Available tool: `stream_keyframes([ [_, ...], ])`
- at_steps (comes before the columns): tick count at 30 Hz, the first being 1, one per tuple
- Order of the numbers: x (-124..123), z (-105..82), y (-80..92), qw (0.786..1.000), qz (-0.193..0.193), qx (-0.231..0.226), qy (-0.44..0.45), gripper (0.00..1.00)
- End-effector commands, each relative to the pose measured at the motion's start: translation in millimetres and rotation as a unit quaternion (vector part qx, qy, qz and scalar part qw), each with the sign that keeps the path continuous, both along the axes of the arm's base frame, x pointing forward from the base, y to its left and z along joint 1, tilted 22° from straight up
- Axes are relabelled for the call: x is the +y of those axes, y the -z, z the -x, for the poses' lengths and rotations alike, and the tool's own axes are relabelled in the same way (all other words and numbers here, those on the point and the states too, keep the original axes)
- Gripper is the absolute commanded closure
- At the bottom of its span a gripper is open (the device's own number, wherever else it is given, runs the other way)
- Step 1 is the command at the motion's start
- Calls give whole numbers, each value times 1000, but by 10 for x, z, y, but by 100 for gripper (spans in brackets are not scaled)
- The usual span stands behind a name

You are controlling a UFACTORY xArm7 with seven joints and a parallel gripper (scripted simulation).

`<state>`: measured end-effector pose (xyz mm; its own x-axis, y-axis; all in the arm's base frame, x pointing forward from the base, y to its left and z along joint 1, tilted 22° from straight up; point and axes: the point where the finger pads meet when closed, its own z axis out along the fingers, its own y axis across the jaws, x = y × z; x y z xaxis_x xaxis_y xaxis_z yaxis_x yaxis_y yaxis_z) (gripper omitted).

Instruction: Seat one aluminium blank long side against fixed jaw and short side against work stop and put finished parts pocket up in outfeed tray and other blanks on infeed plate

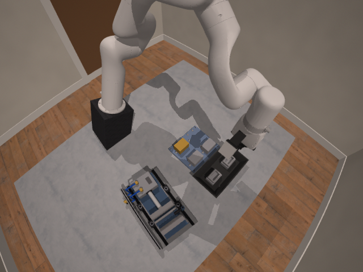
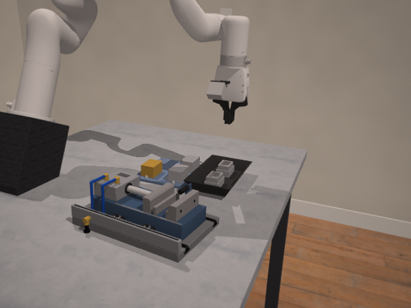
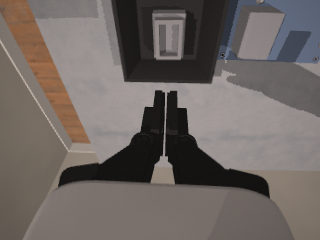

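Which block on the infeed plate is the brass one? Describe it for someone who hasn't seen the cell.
On the grey table, find the blue infeed plate between the black outfeed tray and the black arm pedestal. The brass blank sits at the plate's corner nearest the pedestal. It is the only yellow-orange block; its two neighbours are plain grey.

Grey mottled table top (image 2: 139,278) on a black leg (image 2: 275,251) — sits over a wood plank floor (image 2: 335,265). Plain beige walls (image 2: 315,83) with a pale baseboard (image 2: 348,217). Brown door panel (image 1: 79,26) in the far corner — visible in the top view only.
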<state>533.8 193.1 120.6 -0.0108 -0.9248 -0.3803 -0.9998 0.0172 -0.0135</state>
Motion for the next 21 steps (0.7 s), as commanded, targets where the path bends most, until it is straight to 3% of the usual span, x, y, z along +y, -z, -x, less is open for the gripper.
stream_keyframes([
  [1, -8, -17, -20, 1000, 0, -2, 1, 100],
  [11, -2, 34, -25, 1000, -1, -2, 1, 100],
  [14, 25, 454, -42, 1000, -4, -2, -1, 100],
  [21, -31, 1101, 17, 1000, -1, -2, 1, 100],
])
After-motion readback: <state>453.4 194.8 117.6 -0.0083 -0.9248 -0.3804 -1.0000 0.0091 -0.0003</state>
